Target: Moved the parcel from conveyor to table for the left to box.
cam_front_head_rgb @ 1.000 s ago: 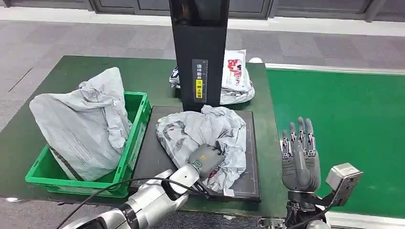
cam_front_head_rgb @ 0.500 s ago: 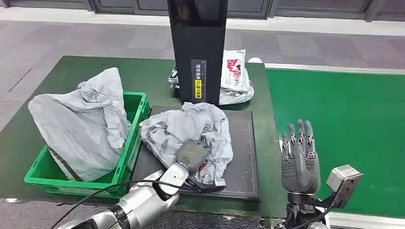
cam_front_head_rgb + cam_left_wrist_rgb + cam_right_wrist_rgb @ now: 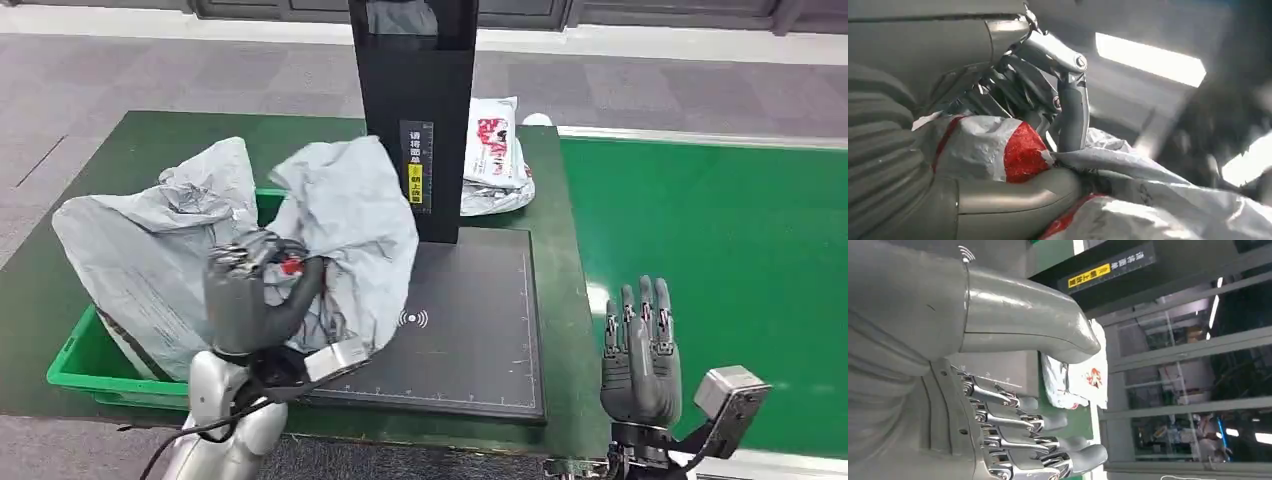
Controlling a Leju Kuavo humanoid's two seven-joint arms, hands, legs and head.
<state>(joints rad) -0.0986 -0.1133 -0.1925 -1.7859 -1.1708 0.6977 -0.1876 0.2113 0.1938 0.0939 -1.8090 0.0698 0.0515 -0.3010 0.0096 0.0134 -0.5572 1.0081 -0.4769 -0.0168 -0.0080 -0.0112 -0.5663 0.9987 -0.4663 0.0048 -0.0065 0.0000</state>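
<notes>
My left hand (image 3: 250,300) grips a crumpled grey parcel bag (image 3: 350,215) and holds it raised at the left edge of the black scan pad (image 3: 470,330), beside the green crate (image 3: 75,360). In the left wrist view the thumb and fingers (image 3: 1073,115) clamp the grey bag (image 3: 1148,200) with its red print. A larger grey parcel (image 3: 140,250) fills the crate. My right hand (image 3: 640,350) stands upright with straight fingers over the edge of the green conveyor (image 3: 720,250), holding nothing; its fingers (image 3: 1038,440) are apart.
A black scanner post (image 3: 415,100) rises behind the pad. White parcels with red print (image 3: 495,160) lie behind it on the dark green table (image 3: 120,150). The conveyor belt stretches along the right side.
The left hand has lifted the grey parcel off the scan pad and swung it left toward the crate. The right hand has hardly moved.
</notes>
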